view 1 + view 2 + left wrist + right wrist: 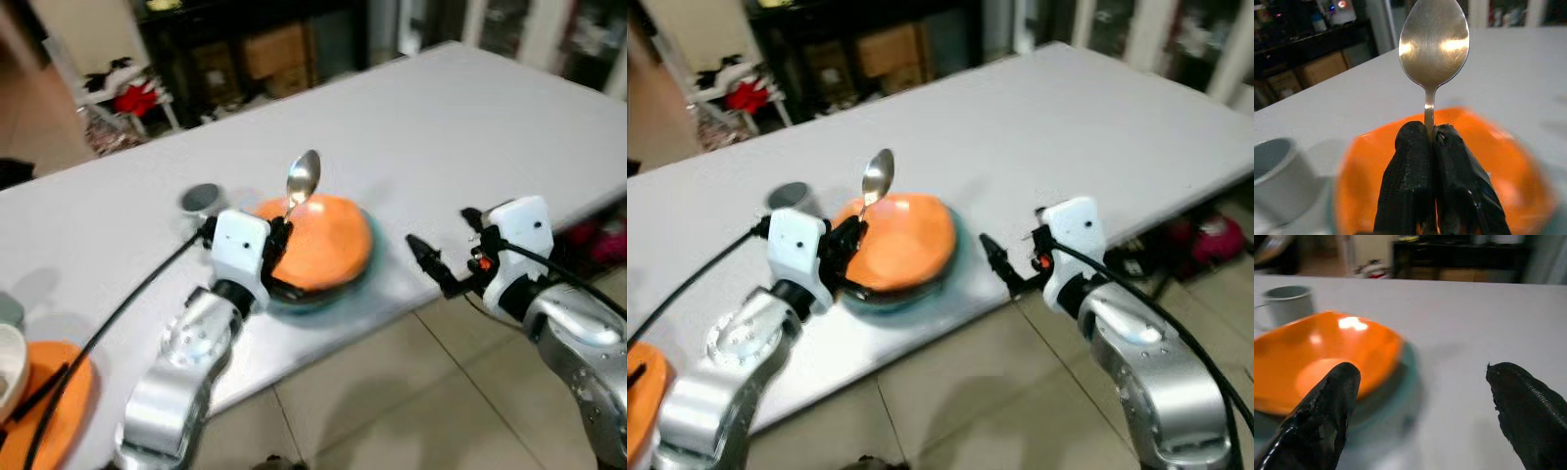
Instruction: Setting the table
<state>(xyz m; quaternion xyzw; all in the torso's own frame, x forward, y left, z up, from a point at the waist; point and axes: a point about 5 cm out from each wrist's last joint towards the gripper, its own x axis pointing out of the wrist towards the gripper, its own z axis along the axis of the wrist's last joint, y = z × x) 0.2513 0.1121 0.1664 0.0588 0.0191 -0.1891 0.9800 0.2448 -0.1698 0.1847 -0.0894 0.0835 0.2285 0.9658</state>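
An orange bowl point(328, 240) sits on a teal plate point(313, 302) near the front edge of the white table point(470, 127). My left gripper point(281, 235) hovers over the bowl's near left rim, shut on the handle of a silver spoon point(303, 178). The spoon stands upright with its bowl end up, as the left wrist view shows: spoon point(1434, 44), fingers point(1410, 166). A grey cup point(202, 199) stands just behind and left of the bowl. My right gripper point(443, 240) is open to the right of the plate, at the table's edge, pointing towards the bowl point(1327, 357).
An orange plate point(49, 401) with a white bowl point(8, 364) lies at the table's near left corner. Tiled floor point(392, 392) lies below the front edge. Dark shelves with cardboard boxes point(274, 49) and a red item point(137, 98) stand beyond the table.
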